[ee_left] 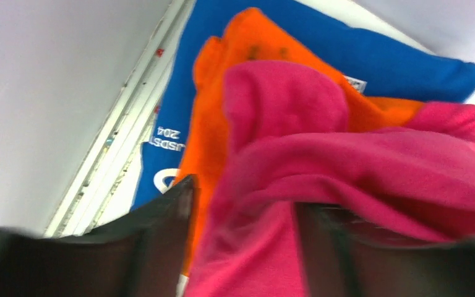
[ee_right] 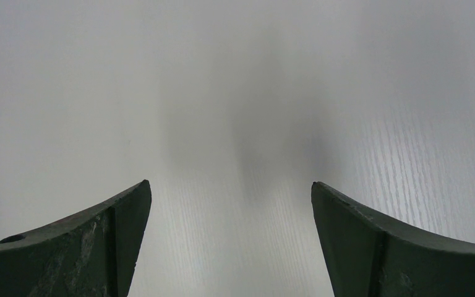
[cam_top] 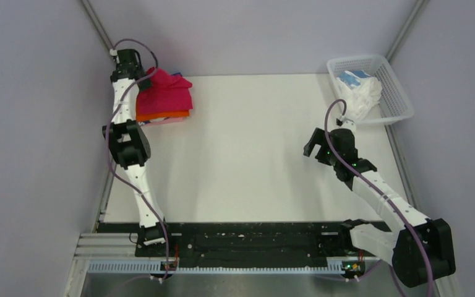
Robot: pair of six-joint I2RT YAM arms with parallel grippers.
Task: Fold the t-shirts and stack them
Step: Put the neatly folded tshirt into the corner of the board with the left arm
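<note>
On white table (cam_top: 253, 161), far-right corner: mesh basket (cam_top: 402, 102) with white/light-blue t-shirt (cam_top: 362, 93) bunched inside. Far-left corner: stack with light-pink cloth at bottom, blue t-shirt (ee_left: 377, 55) above it, orange t-shirt (ee_left: 247, 37) above, crimson-pink t-shirt (ee_left: 359, 161) on top, rumpled. Left gripper (ee_left: 244, 195) letting go of the crimson-pink t-shirt, fingers opening. Right gripper (ee_right: 232, 241) spread wide, gripping nothing, over tabletop near right edge.

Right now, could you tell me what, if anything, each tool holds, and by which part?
The left tool is opening, letting go of the crimson-pink t-shirt; the right tool is open, empty.
</note>
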